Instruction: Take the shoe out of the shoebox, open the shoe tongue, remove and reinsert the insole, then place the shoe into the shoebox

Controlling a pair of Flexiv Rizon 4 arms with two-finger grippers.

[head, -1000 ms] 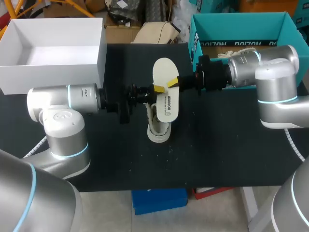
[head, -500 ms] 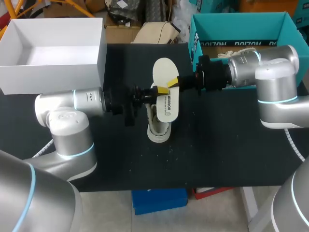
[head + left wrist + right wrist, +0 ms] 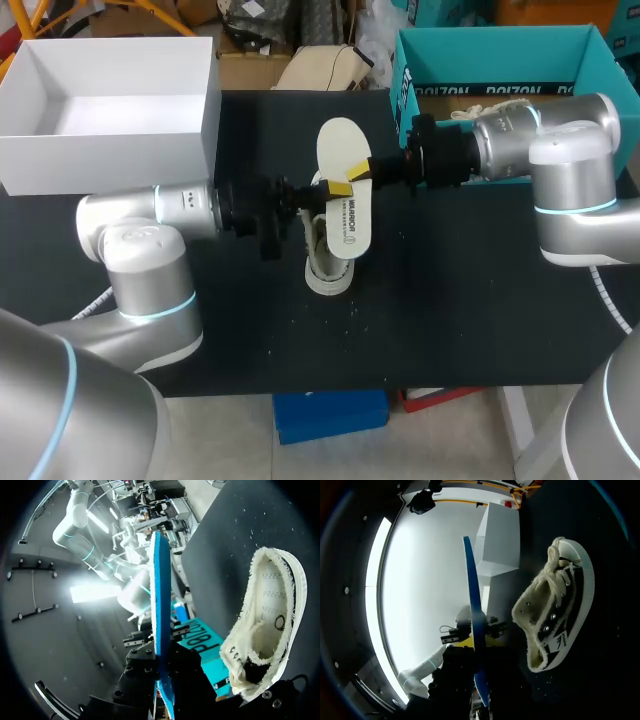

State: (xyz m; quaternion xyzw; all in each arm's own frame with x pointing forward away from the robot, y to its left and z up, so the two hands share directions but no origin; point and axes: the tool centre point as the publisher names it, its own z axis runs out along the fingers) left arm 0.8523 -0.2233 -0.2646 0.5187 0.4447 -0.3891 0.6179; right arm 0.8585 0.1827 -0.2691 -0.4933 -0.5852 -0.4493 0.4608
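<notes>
Black desk carries the shoe at centre. Above it the right end effector pinches the insole. The left end effector pinches its opposite edge. Uncoordinated pulling could drop the insole.

Cream insole (blue underside), off-white shoe, black table, teal shoebox.

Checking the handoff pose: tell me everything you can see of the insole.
The insole is a thin, foot-shaped pad, cream on top with dark print toward the heel. Both wrist views show it edge-on, with a blue underside. It is out of the shoe, in the air above it and apart from it, roughly level, toe end toward the table's far side. The right gripper is shut on one long edge; the left gripper is at the opposite edge.
</notes>
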